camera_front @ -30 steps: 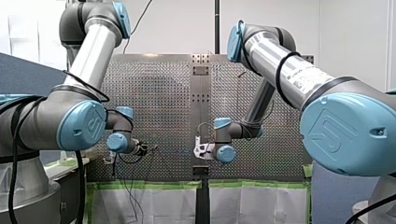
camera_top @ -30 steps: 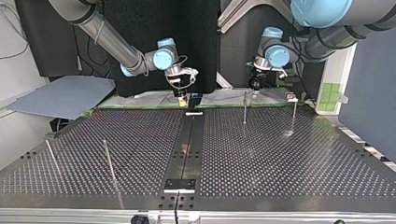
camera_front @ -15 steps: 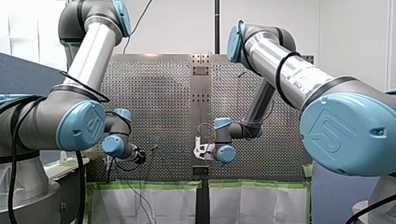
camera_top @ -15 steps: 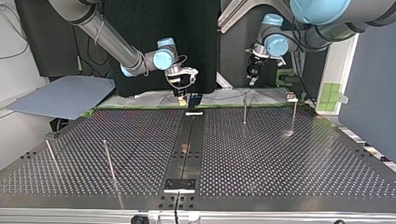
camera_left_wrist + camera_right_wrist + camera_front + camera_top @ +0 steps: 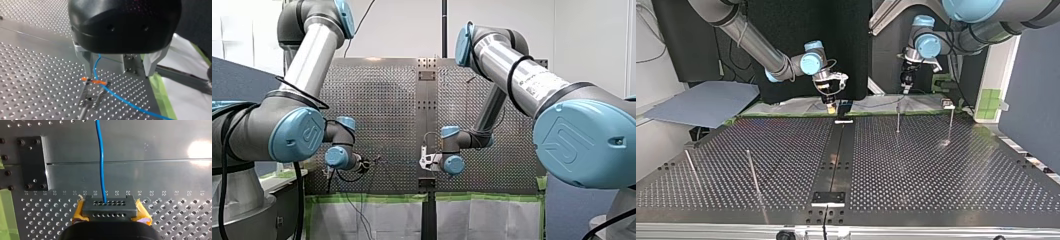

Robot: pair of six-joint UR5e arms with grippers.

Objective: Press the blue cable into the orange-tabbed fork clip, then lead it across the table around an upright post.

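Nearest the arms, along the near edge of the table [image 5: 936,170], we see our right gripper [image 5: 110,203] at the centre strip [image 5: 836,150]. Its yellow pads [image 5: 79,212] are pressed onto a dark perforated block [image 5: 110,214]. The blue cable [image 5: 101,165] leaves this block and runs left. Our left gripper [image 5: 118,74], metal fingers [image 5: 86,62] spread apart, hangs over the orange-tabbed fork clip [image 5: 94,81], which tops a slim stem at the near left. The cable descends just beside one finger, crosses between the clip's orange tabs, and trails toward the green tape [image 5: 156,87]. Slightly farther and further left stands a slim post [image 5: 950,124] with a small pale top. Farthest, at the right, stand a second post [image 5: 752,171] and a third post [image 5: 692,170].
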